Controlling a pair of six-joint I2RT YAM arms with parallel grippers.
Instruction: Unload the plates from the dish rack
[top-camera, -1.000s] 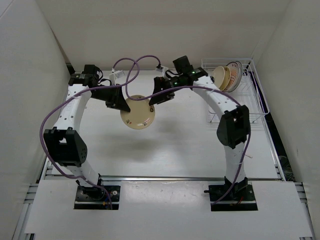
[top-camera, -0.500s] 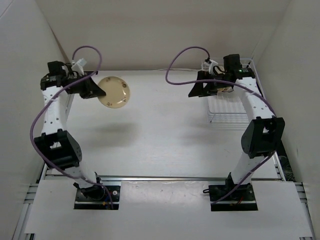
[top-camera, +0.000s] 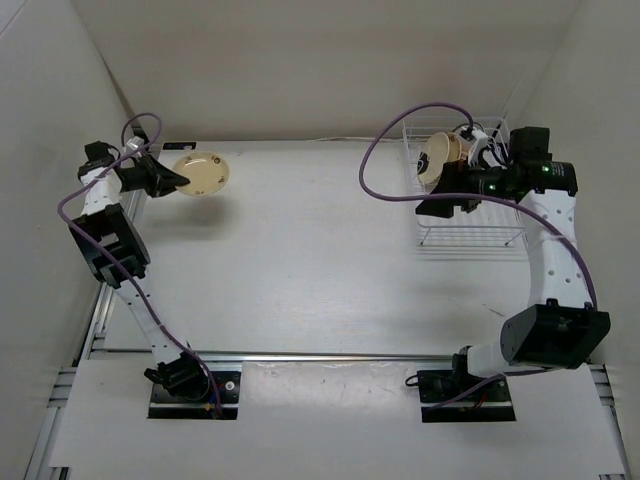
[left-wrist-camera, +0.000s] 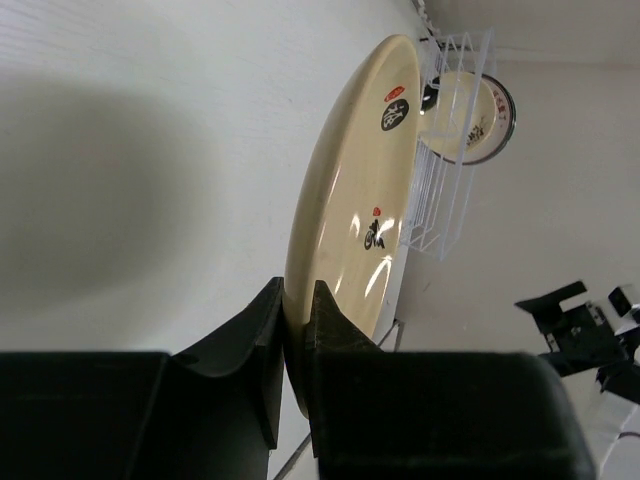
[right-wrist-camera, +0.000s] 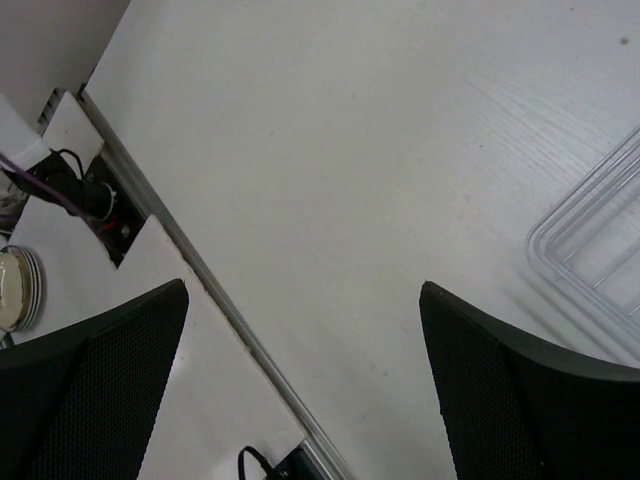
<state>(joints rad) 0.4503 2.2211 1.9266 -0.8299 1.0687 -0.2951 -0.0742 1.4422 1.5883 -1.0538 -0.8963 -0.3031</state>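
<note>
At far-left of surface (top-camera: 300, 260) — left claw (left-wrist-camera: 295, 300) clamped on rim of small round cream plate (top-camera: 203, 173); judged rigid, brittle, glaze slippery; right claw (right-wrist-camera: 302, 290) spread wide beside white wire dish rack (top-camera: 470, 238) — more plates (top-camera: 440, 158) upright inside.

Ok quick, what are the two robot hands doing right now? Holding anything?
Left gripper: shut on the rim of a cream plate.
Right gripper: open, holding nothing.

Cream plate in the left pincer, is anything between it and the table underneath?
Nothing visible does. The left pincer grips the cream plate by its rim over the table's far left corner, with bare tabletop beneath.
</note>
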